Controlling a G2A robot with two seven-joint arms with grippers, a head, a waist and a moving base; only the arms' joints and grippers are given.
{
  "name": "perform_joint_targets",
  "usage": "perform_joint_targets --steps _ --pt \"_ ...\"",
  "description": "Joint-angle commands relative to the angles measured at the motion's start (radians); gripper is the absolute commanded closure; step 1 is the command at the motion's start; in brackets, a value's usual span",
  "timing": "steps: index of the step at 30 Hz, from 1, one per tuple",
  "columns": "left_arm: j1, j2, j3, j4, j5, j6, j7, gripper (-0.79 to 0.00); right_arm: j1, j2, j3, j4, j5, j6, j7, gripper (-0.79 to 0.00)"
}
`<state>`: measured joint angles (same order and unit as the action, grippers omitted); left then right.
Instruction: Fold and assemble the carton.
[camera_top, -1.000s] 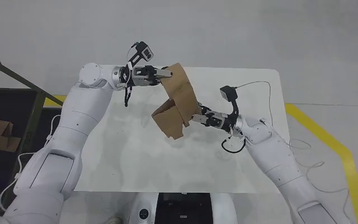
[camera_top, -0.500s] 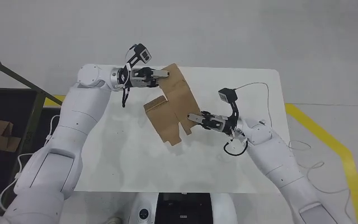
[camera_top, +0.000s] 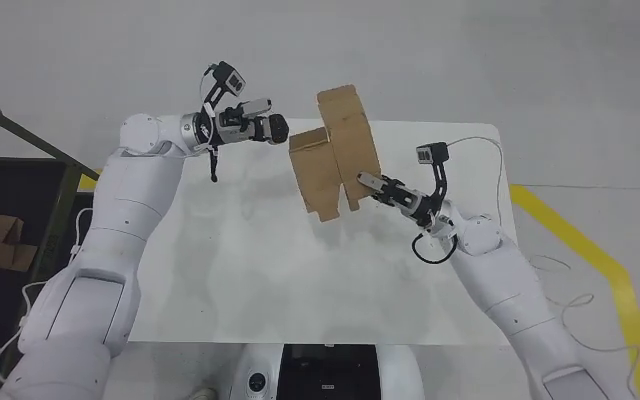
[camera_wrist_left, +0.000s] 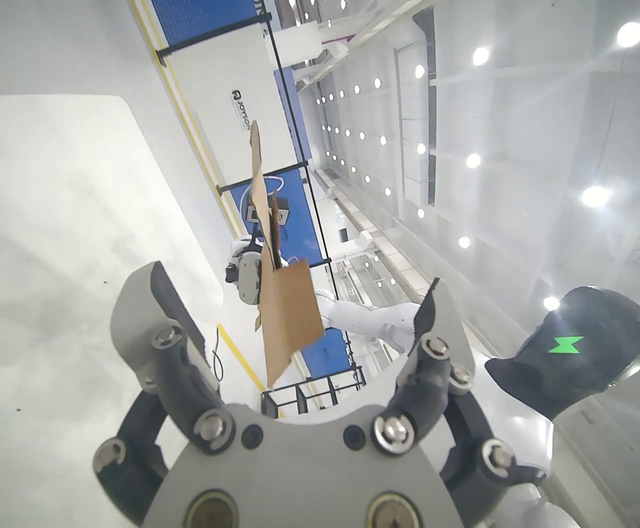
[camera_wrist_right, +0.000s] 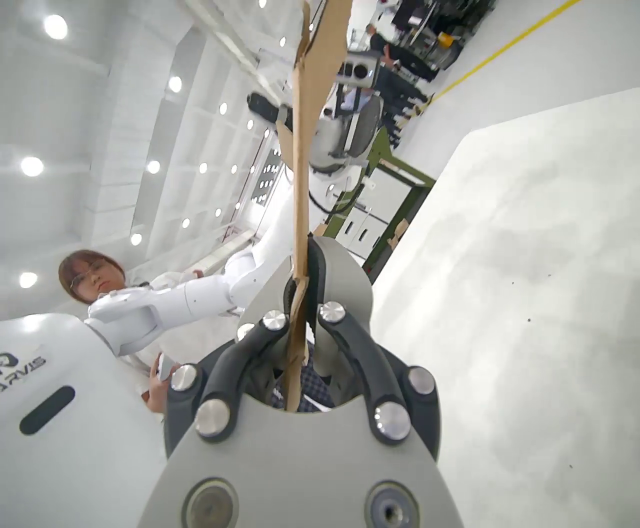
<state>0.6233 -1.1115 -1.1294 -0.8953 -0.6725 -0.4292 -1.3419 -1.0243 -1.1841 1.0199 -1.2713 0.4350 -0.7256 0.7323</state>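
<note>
A flat brown cardboard carton (camera_top: 335, 150) hangs in the air above the white table (camera_top: 240, 270), standing nearly edge-on in both wrist views (camera_wrist_left: 280, 280) (camera_wrist_right: 302, 165). My right gripper (camera_top: 364, 181) is shut on the carton's lower right edge, the board pinched between its fingers (camera_wrist_right: 320, 280). My left gripper (camera_top: 275, 127) is open, a short way to the left of the carton and apart from it. Its two fingers (camera_wrist_left: 165, 310) stand spread with nothing between them.
The table's far edge (camera_top: 420, 124) runs just behind the carton. A thin cable (camera_top: 470, 150) lies on the table's right rear part. A dark rack (camera_top: 40, 190) stands off the table's left side. Yellow floor tape (camera_top: 570, 230) runs at the right.
My left gripper let go of the carton and drew back to the left. My right gripper raised the carton and carried it up and to the right, turning it more upright.
</note>
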Motion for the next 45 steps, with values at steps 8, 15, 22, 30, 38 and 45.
perform_joint_targets --steps 8,15,22,30,38,45 --pt "0.089 0.004 -0.007 -0.149 0.101 -0.063 0.162 -0.785 -0.103 -0.001 0.039 -0.223 -0.194 0.162 -0.295 0.0" --pt "0.151 0.009 -0.019 -0.243 0.139 -0.067 0.227 -0.785 -0.139 -0.019 0.029 -0.263 -0.282 0.249 -0.502 0.0" --pt "0.153 -0.002 0.018 -0.247 0.103 -0.025 0.189 -0.785 -0.126 -0.04 -0.003 -0.246 -0.331 0.281 -0.597 0.0" --pt "0.127 -0.018 0.057 -0.216 0.088 -0.023 0.174 -0.785 -0.126 -0.06 -0.029 -0.251 -0.362 0.3 -0.659 0.0" --pt "0.102 -0.032 0.081 -0.176 0.083 -0.025 0.17 -0.246 -0.121 -0.078 -0.056 -0.251 -0.376 0.298 -0.664 0.0" --pt "0.096 -0.039 0.084 -0.158 0.078 -0.029 0.181 0.0 -0.119 -0.086 -0.051 -0.25 -0.387 0.299 -0.642 0.0"
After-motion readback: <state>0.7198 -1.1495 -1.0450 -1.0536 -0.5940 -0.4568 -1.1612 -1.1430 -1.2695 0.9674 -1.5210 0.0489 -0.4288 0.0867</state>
